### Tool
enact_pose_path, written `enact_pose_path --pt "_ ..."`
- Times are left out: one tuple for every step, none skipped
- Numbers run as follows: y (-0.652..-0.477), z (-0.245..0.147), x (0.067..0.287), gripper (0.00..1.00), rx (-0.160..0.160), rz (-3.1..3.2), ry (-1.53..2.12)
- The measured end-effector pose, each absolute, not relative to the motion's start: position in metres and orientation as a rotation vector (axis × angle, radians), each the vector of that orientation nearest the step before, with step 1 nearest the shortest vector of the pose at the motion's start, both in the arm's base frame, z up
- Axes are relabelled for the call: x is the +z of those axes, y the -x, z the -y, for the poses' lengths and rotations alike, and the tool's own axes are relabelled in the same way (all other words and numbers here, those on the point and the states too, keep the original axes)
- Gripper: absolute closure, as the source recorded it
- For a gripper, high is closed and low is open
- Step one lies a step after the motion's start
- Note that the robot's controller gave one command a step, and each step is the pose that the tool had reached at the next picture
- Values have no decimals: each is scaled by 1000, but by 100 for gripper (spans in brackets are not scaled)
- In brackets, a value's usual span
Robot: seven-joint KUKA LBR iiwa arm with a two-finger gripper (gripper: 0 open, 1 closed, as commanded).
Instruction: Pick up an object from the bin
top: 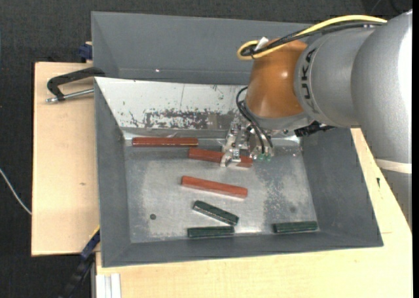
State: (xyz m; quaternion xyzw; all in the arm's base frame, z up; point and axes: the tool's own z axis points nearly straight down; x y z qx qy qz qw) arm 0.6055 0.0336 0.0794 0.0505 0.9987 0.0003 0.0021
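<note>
My gripper (234, 152) is low in the back middle of the bin, right over the right half of a red-brown bar (205, 155). That bar lies flat near the back wall and its right end shows to the right of the gripper. Another red-brown bar (214, 187) lies slightly tilted on the floor just in front of it, apart from the gripper.
Another red-brown bar (165, 141) rests along the back wall at the left. Three dark green bars lie near the front: one tilted (215, 212), one at the front edge (210, 231), one at the front right (295, 227). The arm with its orange cover fills the upper right.
</note>
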Motion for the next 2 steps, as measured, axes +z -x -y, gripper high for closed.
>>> enact_pose_path --pt "-607 -34 96 100 2 -3132 -157" --pt "-606 -34 95 100 1 -3133 -156"
